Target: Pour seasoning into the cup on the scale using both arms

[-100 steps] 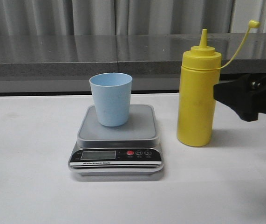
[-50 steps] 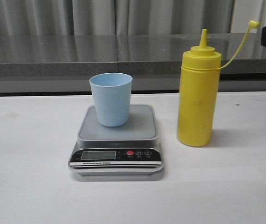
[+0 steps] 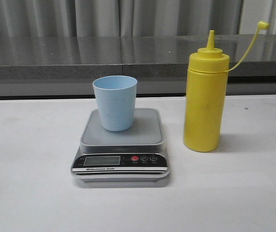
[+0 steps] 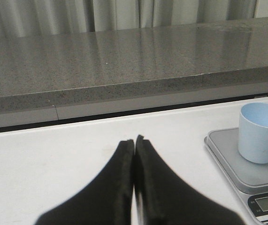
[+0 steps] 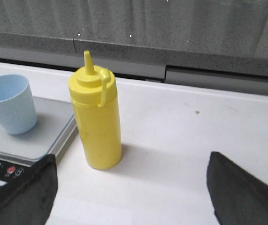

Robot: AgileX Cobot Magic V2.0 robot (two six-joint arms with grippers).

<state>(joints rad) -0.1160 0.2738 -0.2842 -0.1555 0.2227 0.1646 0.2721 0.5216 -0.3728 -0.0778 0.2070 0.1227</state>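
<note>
Right wrist view: bottle (image 5: 98,125) beside scale (image 5: 35,133) could be toppled by the wide-open, empty right pincer (image 5: 131,187); left pincer (image 4: 134,154) is closed, empty.

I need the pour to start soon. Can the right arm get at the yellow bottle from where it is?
Probably yes. The right tool is open, its fingers spread wide with the seasoning bottle upright ahead between them, standing clear of the scale, and nothing lies between.
</note>
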